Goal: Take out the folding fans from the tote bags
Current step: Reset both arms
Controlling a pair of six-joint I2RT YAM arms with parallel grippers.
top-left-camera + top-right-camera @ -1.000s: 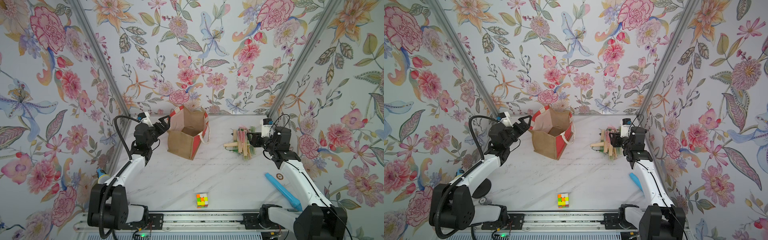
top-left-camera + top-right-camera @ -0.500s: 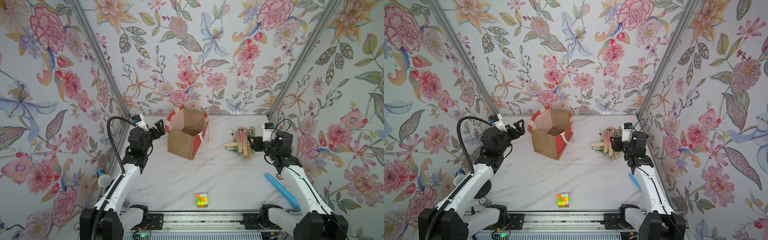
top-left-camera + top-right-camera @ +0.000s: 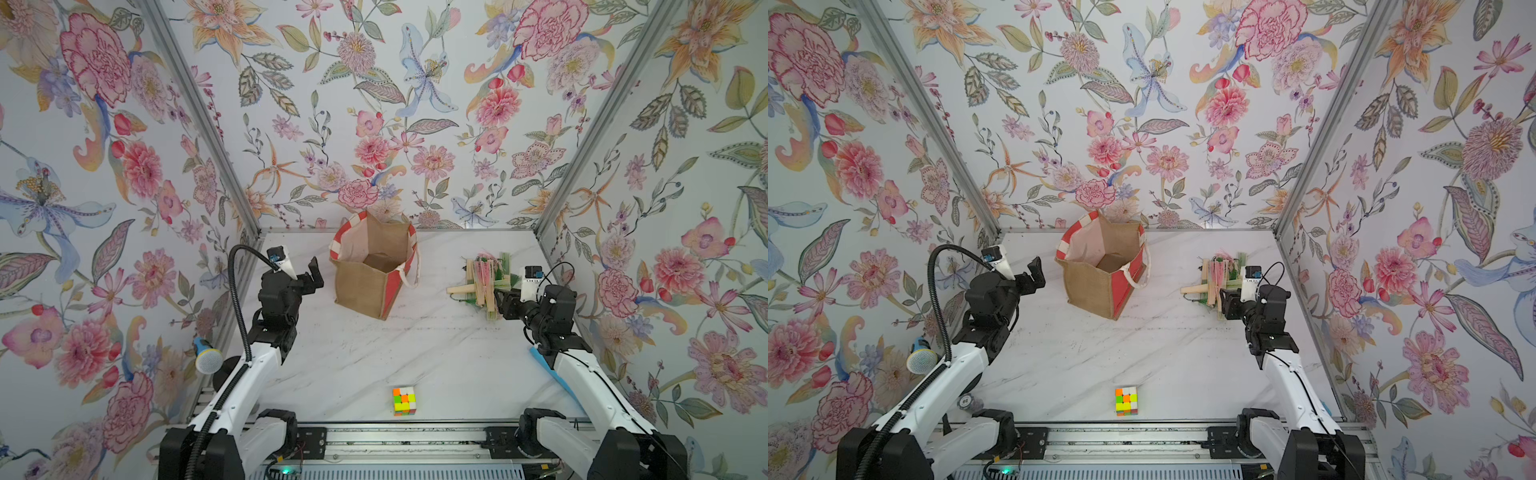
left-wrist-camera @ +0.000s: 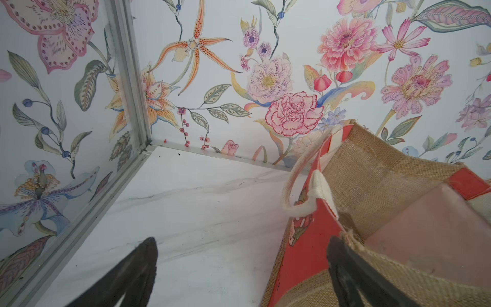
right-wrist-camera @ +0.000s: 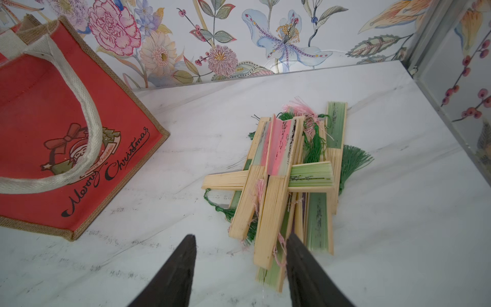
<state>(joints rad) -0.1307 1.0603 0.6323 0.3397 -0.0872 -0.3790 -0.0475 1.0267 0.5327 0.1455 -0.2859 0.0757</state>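
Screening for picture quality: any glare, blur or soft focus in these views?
Both top views: sharp, evenly lit, small glare at the back wall's foot. Right wrist: folding fans crisp, gripper fingers soft. Left wrist: tote bag clear, fingers blurred.

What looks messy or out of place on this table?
The closed bamboo folding fans lie in a criss-cross heap, one crosswise among the rest, tassels straggling out. The brown jute tote bag with red panels stands turned askew, rim sagging. A colourful puzzle cube sits alone near the front.
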